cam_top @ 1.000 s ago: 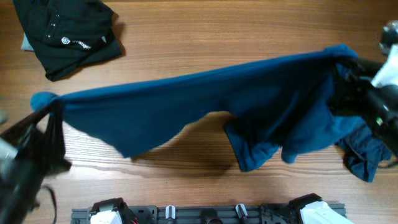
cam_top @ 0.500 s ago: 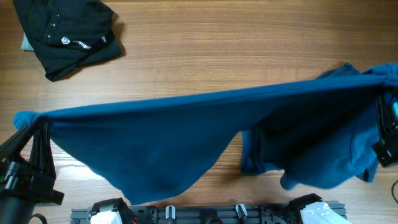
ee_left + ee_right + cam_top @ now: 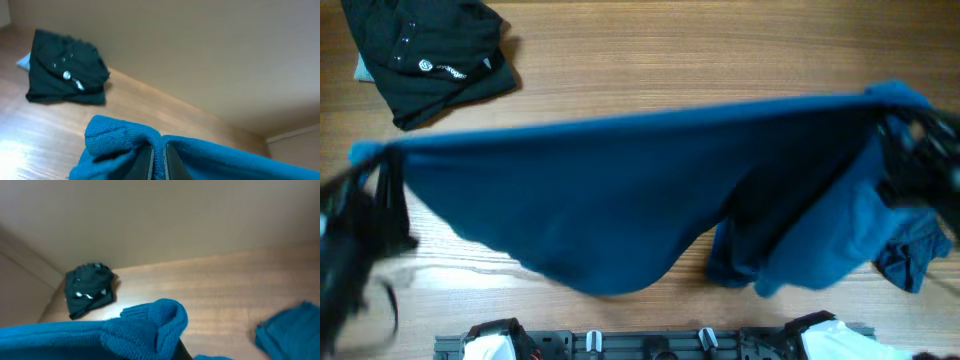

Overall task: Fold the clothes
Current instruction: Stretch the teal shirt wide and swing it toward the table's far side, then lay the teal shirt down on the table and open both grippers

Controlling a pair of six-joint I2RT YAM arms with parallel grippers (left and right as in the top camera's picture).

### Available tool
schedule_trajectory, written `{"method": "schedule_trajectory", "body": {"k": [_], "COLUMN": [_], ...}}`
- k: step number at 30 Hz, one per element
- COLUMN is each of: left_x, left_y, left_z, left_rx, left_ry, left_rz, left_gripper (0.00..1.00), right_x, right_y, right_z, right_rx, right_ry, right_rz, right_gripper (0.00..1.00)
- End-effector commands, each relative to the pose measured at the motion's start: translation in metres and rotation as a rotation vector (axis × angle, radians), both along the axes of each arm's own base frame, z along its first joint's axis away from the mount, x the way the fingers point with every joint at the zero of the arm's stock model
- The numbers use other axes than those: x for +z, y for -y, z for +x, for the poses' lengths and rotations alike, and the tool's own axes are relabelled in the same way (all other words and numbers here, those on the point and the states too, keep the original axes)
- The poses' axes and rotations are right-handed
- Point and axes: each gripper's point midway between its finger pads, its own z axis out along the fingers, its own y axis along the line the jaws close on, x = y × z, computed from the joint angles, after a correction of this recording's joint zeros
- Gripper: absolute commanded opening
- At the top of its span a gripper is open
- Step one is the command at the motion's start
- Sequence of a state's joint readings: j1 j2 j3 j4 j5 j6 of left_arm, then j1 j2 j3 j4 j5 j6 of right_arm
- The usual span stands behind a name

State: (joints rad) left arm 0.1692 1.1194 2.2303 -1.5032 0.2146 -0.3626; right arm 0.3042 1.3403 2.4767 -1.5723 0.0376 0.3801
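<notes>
Nearest the base, at 6 o'clock, the loose body of the blue shirt [image 3: 620,200] is sagging in a deep belly, dipping lowest just left of centre. A bunched fold is hanging at 5 o'clock. I judge most of it is hanging clear of the table [image 3: 720,50].

At 4 o'clock a darker blue garment [image 3: 905,262] is lying crumpled on the table, partly under the shirt's right end.

Further out, the shirt's top edge is pulling taut, its long axis running from 9 o'clock to 2 o'clock. I am gripping both ends:
- The left tool [image 3: 159,157] is pinching the 9 o'clock corner, jaws narrow, cloth bunched above them.
- The right tool [image 3: 900,125] is clamping the 2 o'clock corner, though its jaws are buried in cloth.

The left tool is nearer, and the shirt spans between them. The fabric is looking soft, knit-textured and uniformly mid-blue.

My judgement is that the lay-down turns on this edge lying level across the table.

Farthest, at 11 o'clock, a black garment [image 3: 430,55] is sitting folded, well apart.
</notes>
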Motion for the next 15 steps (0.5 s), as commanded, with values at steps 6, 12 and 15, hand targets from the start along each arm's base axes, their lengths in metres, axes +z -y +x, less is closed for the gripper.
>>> {"method": "schedule_trajectory", "body": {"k": [6, 12, 15], "left_x": [-0.084, -0.181, -0.231], "left_y": [-0.040, -0.058, -0.064], "left_z": [0.141, 0.240, 0.274], "left_rx": [0.088, 0.093, 0.095], "left_ry": [-0.344, -0.555, -0.637], "left_rz": [-0.030, -0.067, -0.083], "left_gripper": [0.04, 0.04, 0.04], "right_x": [-0.068, -0.131, -0.161], "right_y": [-0.002, -0.005, -0.003], "right_z": [0.108, 0.183, 0.217], "right_rx": [-0.182, -0.285, -0.323], "right_ry": [-0.234, -0.356, -0.398], "right_rz": [-0.096, -0.192, -0.186], "right_gripper": [0.04, 0.04, 0.04]}}
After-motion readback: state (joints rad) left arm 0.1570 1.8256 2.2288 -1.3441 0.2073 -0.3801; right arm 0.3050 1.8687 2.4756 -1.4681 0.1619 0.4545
